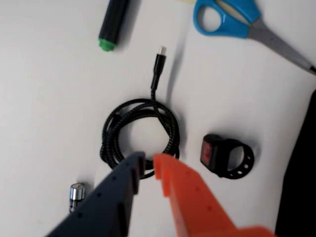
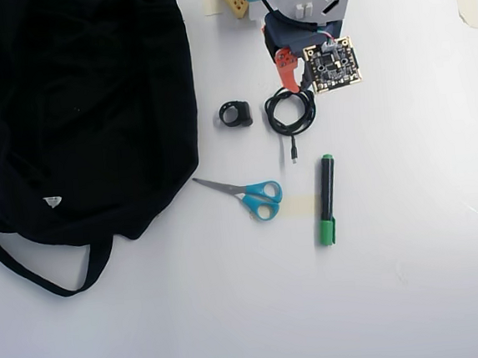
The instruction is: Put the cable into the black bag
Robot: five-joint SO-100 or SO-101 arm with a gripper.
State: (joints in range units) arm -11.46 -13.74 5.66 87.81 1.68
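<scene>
End effector (image 1: 148, 165) sits right at the cable (image 1: 139, 133) coil's near edge, fingers slightly spread, gripping nothing.
Coil lies flat on the desk (image 2: 415, 281); in the overhead view its plug tail points down, black bag (image 2: 74, 110) well left.

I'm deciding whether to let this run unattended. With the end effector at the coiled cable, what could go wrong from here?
1. The end effector straddles only the near edge of the cable; loops may slip or uncoil when lifted.
2. The plug tail could dangle and catch the black ring, which sits between the cable and the black bag.
</scene>
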